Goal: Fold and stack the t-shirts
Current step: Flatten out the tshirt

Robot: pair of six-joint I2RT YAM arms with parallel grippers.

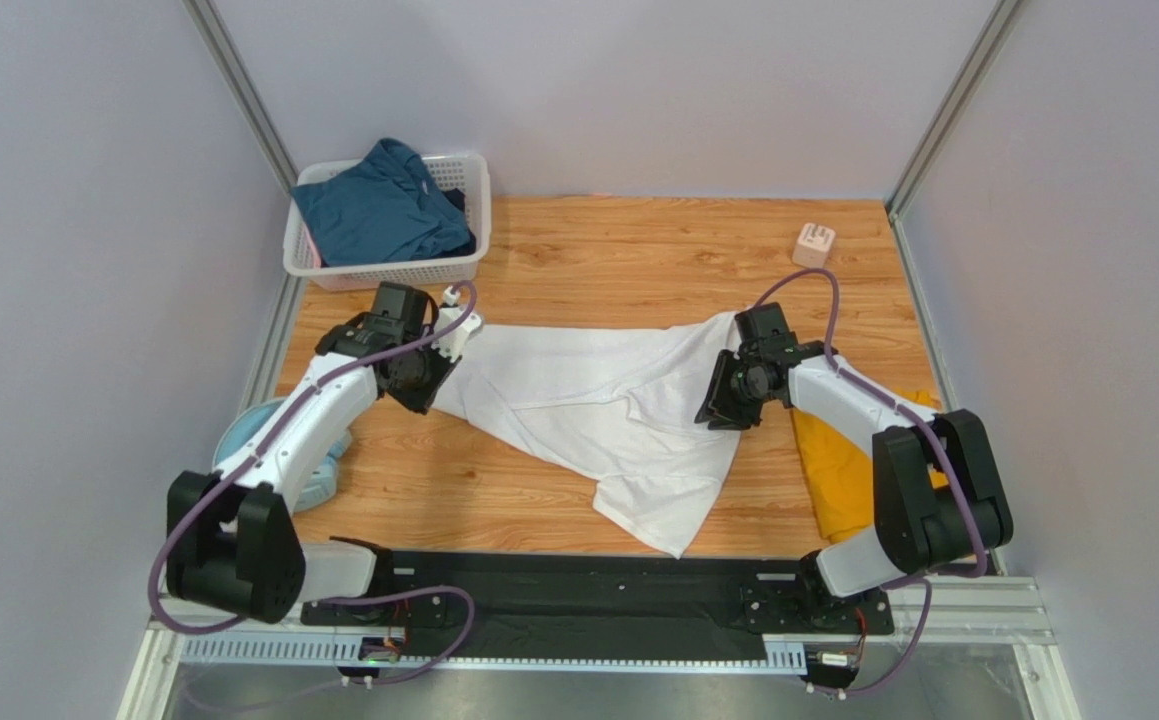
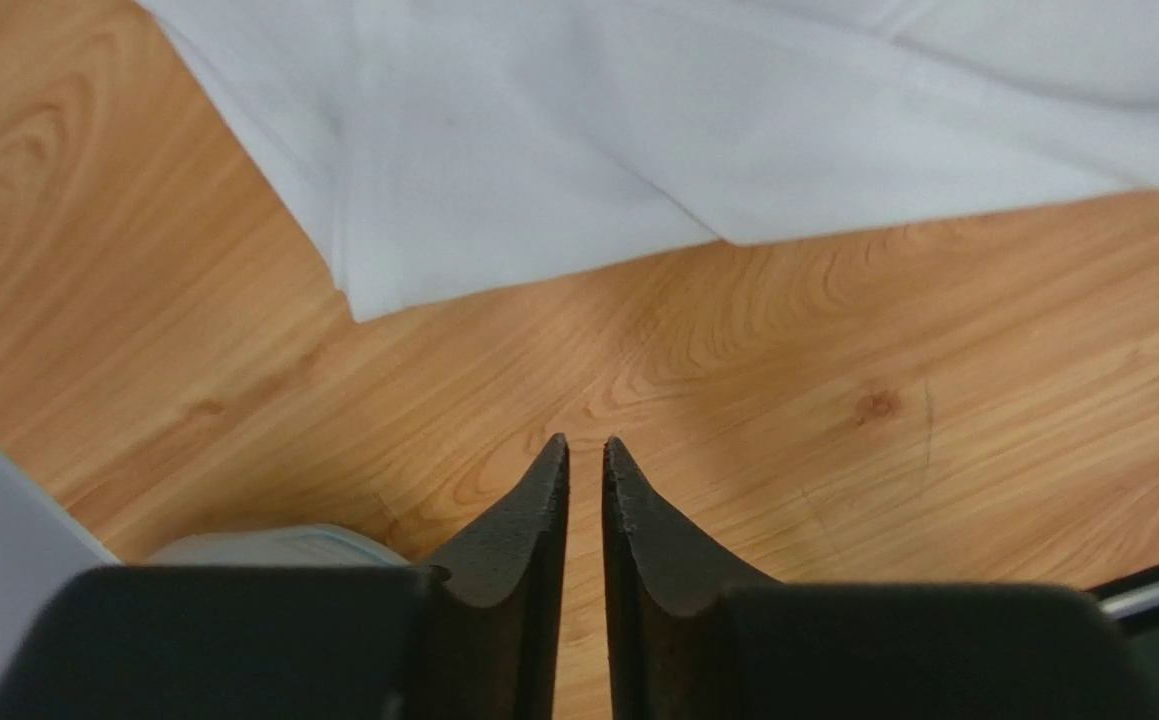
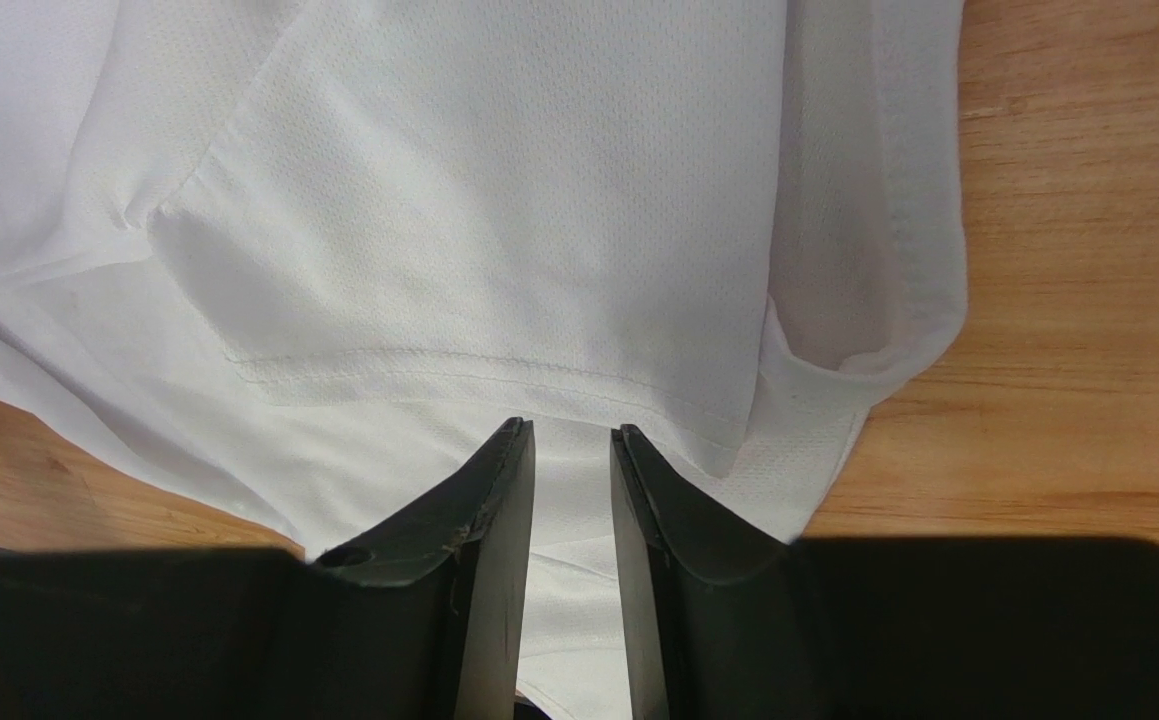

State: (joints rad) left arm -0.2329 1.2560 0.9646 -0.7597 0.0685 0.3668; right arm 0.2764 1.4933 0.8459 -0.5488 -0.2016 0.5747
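The white t-shirt (image 1: pixel 600 402) lies spread across the middle of the wooden table. My left gripper (image 1: pixel 428 375) is at its left edge. In the left wrist view my left gripper (image 2: pixel 585 446) is shut and empty over bare wood, with the white shirt's hem (image 2: pixel 660 135) just beyond the tips. My right gripper (image 1: pixel 723 393) is at the shirt's right edge. In the right wrist view my right gripper (image 3: pixel 570 431) is slightly open above the white cloth (image 3: pixel 510 210), gripping nothing. The mustard-yellow t-shirt (image 1: pixel 841 468) lies at the right. The dark teal-blue t-shirt (image 1: pixel 382 206) sits in the basket.
The white lattice basket (image 1: pixel 468 183) stands at the back left. A pale-blue curved object (image 1: pixel 247 443) lies by the left arm; it also shows in the left wrist view (image 2: pixel 262 543). A small beige block (image 1: pixel 814 243) sits at the back right. Grey walls enclose the table.
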